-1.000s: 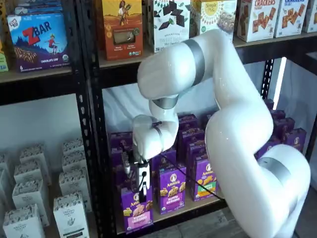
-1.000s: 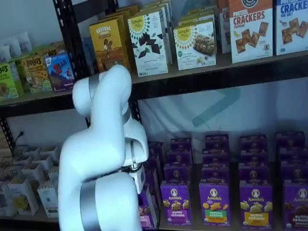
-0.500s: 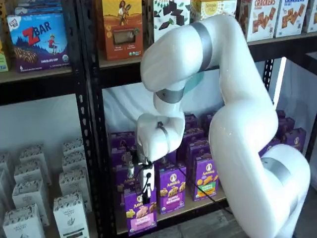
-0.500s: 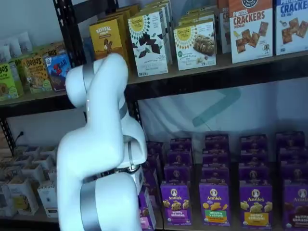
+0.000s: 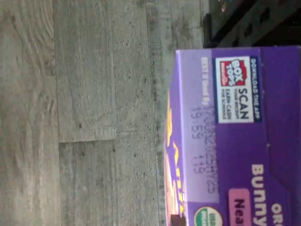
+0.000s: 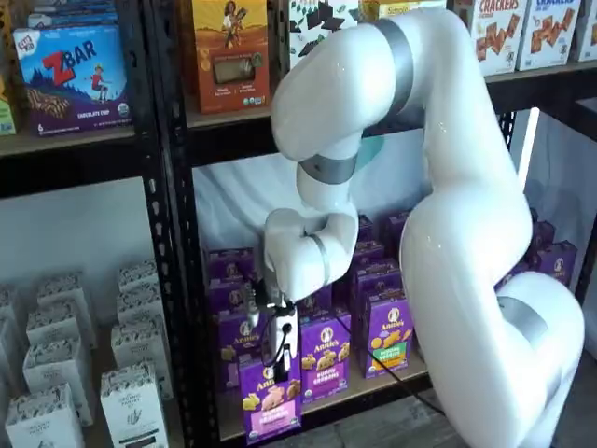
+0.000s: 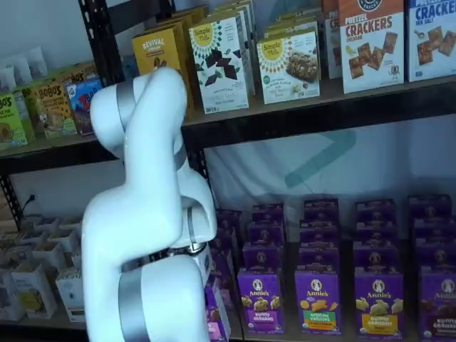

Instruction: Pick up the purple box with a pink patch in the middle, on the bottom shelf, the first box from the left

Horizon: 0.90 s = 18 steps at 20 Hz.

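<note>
1. Purple box (image 6: 270, 403), thin cardboard, hangs past the bottom shelf (image 6: 373, 389) front rim, over the floor.
2. Gripper (image 6: 277, 366) is clamped on its top edge.
3. Likely light and crushable; hold the narrow sides gently.

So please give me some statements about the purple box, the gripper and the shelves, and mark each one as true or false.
1. The gripper holds the purple box from the top. True.
2. The purple box stands deep at the back of the bottom shelf. False: it is out in front of the shelf's front edge, ahead of its row.
3. In the wrist view the wooden floor shows beside the purple box. True.
4. A blue ZBAR box stands on the bottom shelf beside the purple cartons. False: it stands on a higher shelf in the left bay.
5. The gripper is open and empty. False: its fingers are closed on the purple box.
</note>
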{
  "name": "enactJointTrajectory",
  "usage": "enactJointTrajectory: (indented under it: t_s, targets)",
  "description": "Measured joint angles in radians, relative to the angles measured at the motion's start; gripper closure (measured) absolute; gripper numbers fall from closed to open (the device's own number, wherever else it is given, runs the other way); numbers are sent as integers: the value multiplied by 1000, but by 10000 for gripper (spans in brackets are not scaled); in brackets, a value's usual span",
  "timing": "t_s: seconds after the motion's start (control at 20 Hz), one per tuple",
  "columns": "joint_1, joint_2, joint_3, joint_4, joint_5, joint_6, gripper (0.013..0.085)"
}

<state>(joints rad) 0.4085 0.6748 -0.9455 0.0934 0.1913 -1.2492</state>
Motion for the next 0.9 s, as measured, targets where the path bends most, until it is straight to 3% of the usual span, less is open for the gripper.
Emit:
enactJointTrajectory:
  t_s: [0.35,0.65,0.8,0.9]
  targets:
    - [-12,-45,49,-67,-12,53,690]
    - [-43,-106,118,-194,-27,147,690]
    - [-57,-147,163,-192,-36,131,690]
    - [-62,-177,188,-155,-21,89,690]
